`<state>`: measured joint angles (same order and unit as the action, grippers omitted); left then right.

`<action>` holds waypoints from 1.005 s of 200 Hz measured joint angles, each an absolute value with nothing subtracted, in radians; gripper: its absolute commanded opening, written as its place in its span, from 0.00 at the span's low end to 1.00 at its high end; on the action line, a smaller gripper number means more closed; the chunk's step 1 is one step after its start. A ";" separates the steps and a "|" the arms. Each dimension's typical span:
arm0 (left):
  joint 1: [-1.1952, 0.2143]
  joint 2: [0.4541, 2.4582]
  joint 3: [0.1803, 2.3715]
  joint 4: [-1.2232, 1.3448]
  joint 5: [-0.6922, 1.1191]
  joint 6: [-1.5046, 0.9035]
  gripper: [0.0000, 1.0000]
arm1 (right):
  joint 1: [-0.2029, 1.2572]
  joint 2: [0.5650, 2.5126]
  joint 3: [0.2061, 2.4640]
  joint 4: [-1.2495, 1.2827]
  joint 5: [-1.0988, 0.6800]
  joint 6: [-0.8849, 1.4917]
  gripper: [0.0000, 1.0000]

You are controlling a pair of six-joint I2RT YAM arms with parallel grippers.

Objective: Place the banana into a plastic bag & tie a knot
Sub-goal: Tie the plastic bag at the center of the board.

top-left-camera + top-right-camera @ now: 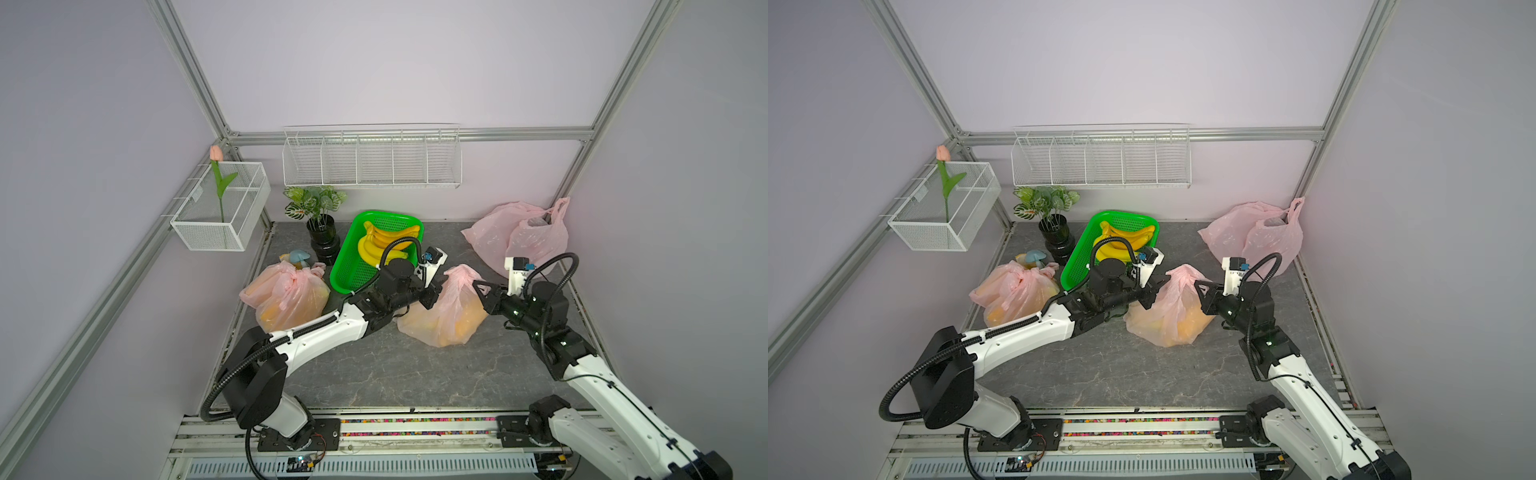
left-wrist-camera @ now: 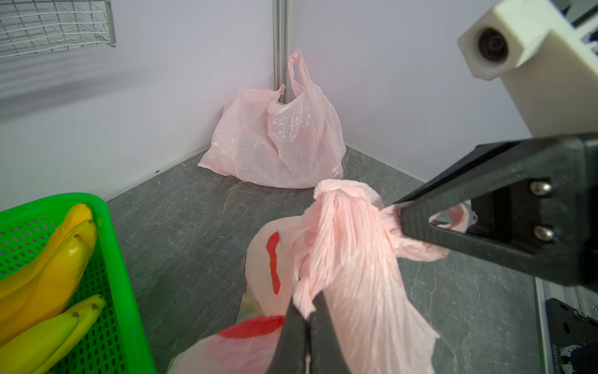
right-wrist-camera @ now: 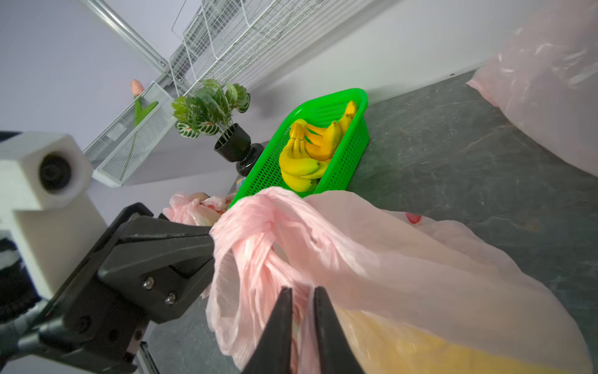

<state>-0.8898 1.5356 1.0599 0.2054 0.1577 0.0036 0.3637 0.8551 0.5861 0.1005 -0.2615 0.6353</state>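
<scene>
A knotted pink bag (image 1: 286,297) lies at left, then a green basket (image 1: 345,274) of banana bunches (image 1: 386,245). At centre, the left gripper (image 1: 435,295) is clamped on the twisted neck of the middle bag (image 1: 446,320), which holds a banana (image 1: 461,328). From the right, the right gripper (image 1: 478,293) pinches its handle, fingers barely apart.

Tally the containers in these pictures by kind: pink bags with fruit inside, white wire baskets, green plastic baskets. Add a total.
Pink bags with fruit inside: 2
White wire baskets: 2
Green plastic baskets: 1
Total: 5
</scene>
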 measured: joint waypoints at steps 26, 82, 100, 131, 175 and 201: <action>-0.890 1.541 1.060 0.216 0.164 0.009 0.00 | 0.369 0.847 0.557 0.160 -0.306 0.695 0.42; -0.904 1.541 1.026 0.259 0.184 0.041 0.00 | 0.371 0.866 0.554 0.265 -0.356 0.783 0.53; -0.921 1.541 1.023 0.263 0.186 0.054 0.00 | 0.374 0.897 0.555 0.293 -0.368 0.799 0.53; -0.937 1.539 1.016 0.281 0.189 0.064 0.00 | 0.388 0.961 0.563 0.307 -0.382 0.817 0.44; -0.937 1.529 0.999 0.286 0.187 0.080 0.00 | 0.393 0.976 0.575 0.317 -0.398 0.809 0.10; -0.938 1.494 0.987 0.274 0.158 0.080 0.19 | 0.396 0.972 0.586 0.307 -0.418 0.779 0.07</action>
<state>-0.9382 1.4940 0.9871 0.2737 0.1577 0.0799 0.3958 0.9718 0.5858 0.3069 -0.4175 0.7792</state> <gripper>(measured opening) 0.075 0.075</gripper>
